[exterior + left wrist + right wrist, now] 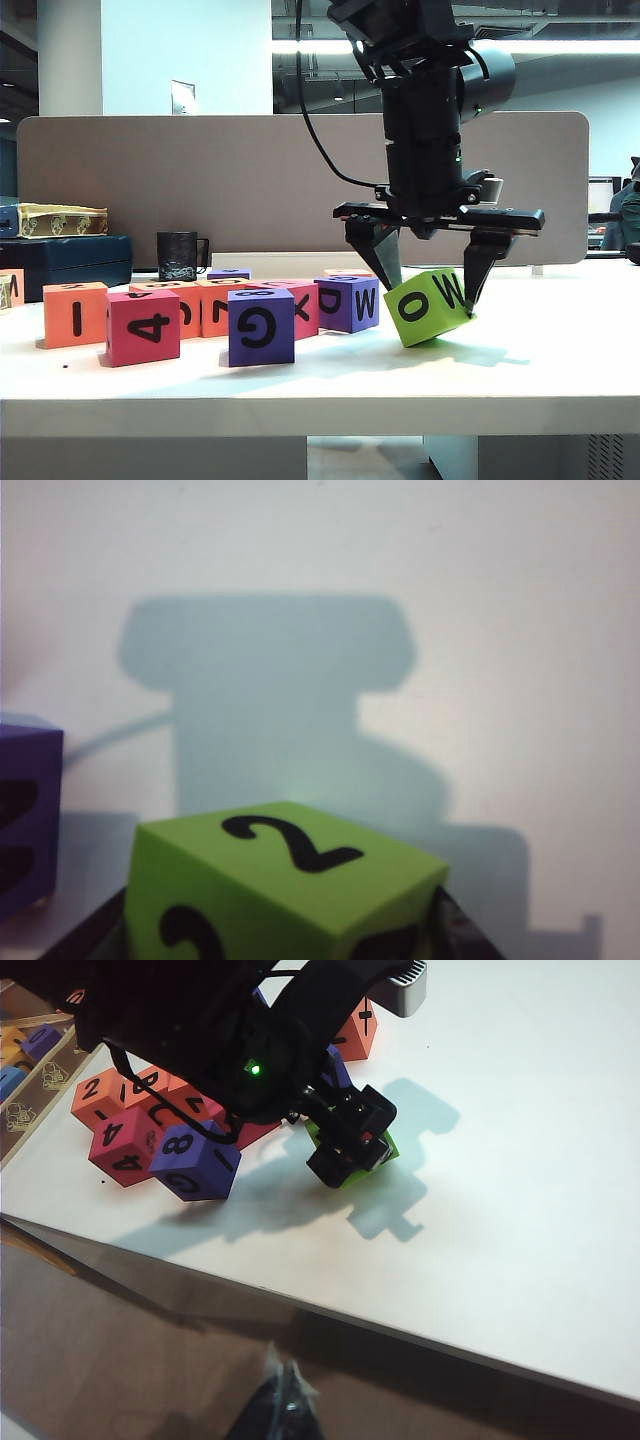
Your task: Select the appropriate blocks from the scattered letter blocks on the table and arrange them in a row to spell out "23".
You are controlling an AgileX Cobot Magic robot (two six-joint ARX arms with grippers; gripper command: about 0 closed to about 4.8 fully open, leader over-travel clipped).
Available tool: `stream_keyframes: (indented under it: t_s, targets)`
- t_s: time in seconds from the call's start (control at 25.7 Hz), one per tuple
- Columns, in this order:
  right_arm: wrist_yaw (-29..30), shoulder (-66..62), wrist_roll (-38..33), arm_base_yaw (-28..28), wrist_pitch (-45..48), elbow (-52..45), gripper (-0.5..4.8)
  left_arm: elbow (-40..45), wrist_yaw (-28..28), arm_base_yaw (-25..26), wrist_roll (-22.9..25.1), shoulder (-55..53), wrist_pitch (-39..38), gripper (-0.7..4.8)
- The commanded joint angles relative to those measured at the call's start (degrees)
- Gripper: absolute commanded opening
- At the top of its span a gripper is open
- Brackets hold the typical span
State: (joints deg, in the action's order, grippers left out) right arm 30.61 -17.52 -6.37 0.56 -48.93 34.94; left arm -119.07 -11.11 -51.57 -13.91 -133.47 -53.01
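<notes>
Left end effector (432, 283) straddled the tilted lime-green block (432, 306) on the worktop (560, 360), at 3 o'clock of the cluster; right end effector stayed unseen; level the block before release.

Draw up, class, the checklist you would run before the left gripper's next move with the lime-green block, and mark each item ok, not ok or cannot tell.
1. Left gripper straddles the lime-green block, fingers on both sides: ok.
2. Block flat on the table: not ok, it is tilted on one edge.
3. Firm grip: cannot tell; the jaws stand wide on the cube.
4. A "2" face is up in the left wrist view: ok.
5. Clearance from the purple block marked W: ok, a gap shows.
6. Right gripper: cannot tell, not in view.
</notes>
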Motion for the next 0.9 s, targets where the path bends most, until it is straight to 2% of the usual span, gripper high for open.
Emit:
stream_keyframes:
  t_s: [0.04,0.16,0.27,0.43,0.47,0.62,0.9]
  targets:
    - [-0.04,-0.04,-0.02,-0.02,0.70,0.33,-0.01,0.09,2.23,-0.81,0.02,-0.50,-0.02,3.55]
    - [-0.04,-0.04,-0.04,-0.04,0.70,0.33,-0.01,0.09,2.36,-0.96,0.04,-0.50,-0.07,3.62]
    - [-0.04,-0.04,-0.04,-0.04,0.70,0.33,-0.01,0.09,2.38,-1.03,0.07,-0.50,-0.07,4.16]
    - [-0.07,-0.04,-0.04,-0.02,0.70,0.33,-0.01,0.09,2.38,-1.01,0.07,-0.50,-0.07,4.20]
    - [-0.07,-0.04,-0.02,-0.04,0.70,0.33,-0.01,0.09,2.36,-1.01,0.07,-0.50,-0.04,4.41]
    - [-0.07,-0.04,-0.02,-0.04,0.70,0.33,-0.01,0.07,1.53,-1.01,0.63,-0.50,-0.09,4.40]
    - [-0.07,-0.04,-0.02,-0.04,0.74,0.33,-0.01,-1.44,-6.91,-1.01,8.13,-0.35,-2.23,4.39]
